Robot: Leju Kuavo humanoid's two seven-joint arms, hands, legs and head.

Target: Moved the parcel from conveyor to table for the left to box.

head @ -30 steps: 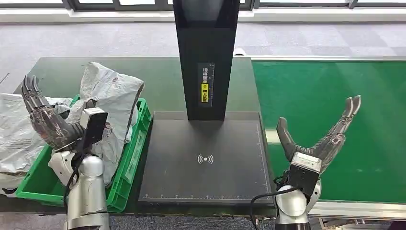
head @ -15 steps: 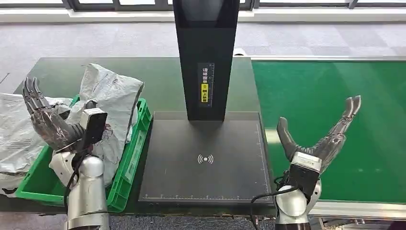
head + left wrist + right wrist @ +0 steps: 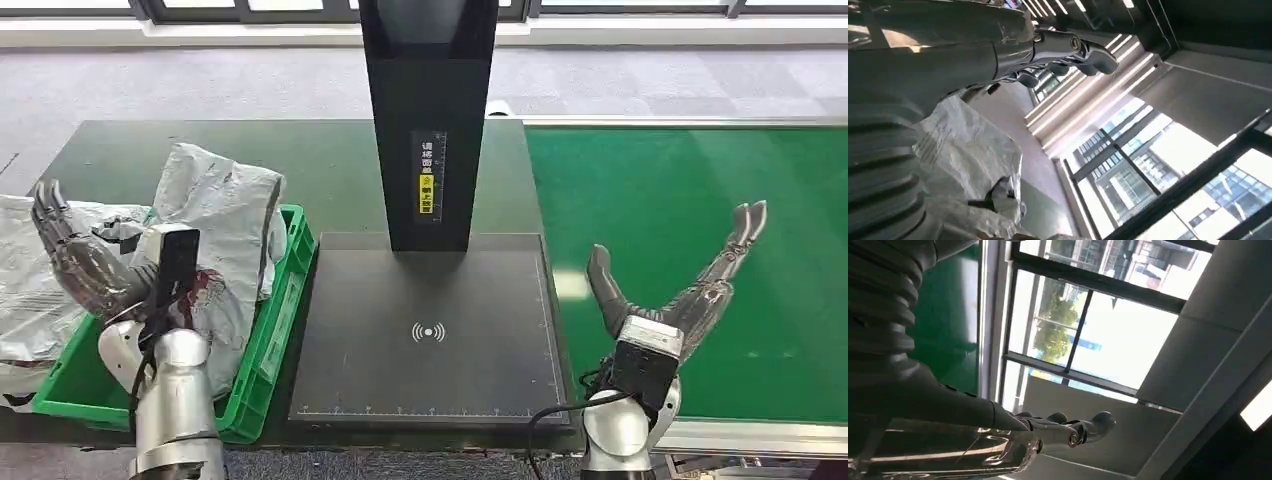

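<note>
since a second ago, left hand (image 3: pixel 78 262) has dropped lower, fingers spread and holding nothing, beside the grey parcel (image 3: pixel 222 220) slumped in the green crate (image 3: pixel 272 345). right hand (image 3: pixel 680 285) waits over the green conveyor (image 3: pixel 690 190), fingers spread, holding nothing, likely ready for another parcel.

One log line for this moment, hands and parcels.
left hand: open, beside crate | right hand: open, above conveyor | grey parcel: in green crate | scanner pad: bare
</note>
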